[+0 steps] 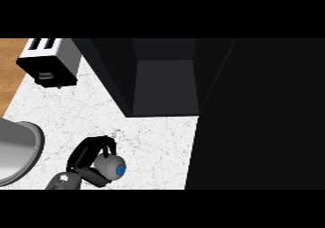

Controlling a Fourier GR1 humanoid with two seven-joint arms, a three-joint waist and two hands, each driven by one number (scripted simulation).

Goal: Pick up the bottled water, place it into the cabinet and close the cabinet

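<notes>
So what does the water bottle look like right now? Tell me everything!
The bottled water shows from above as a rounded grey shape with a blue cap facing the view's lower right. It looks like pale plastic. The left hand curls round it, black fingers over its top and thumb below, hiding much of its body. It sits over the white marbled counter, in front of the open dark cabinet. Whether it touches the counter is unclear.

Open cabinet (166,84) mouth ahead, toaster (50,62) left, dark door (263,116) right.
</notes>
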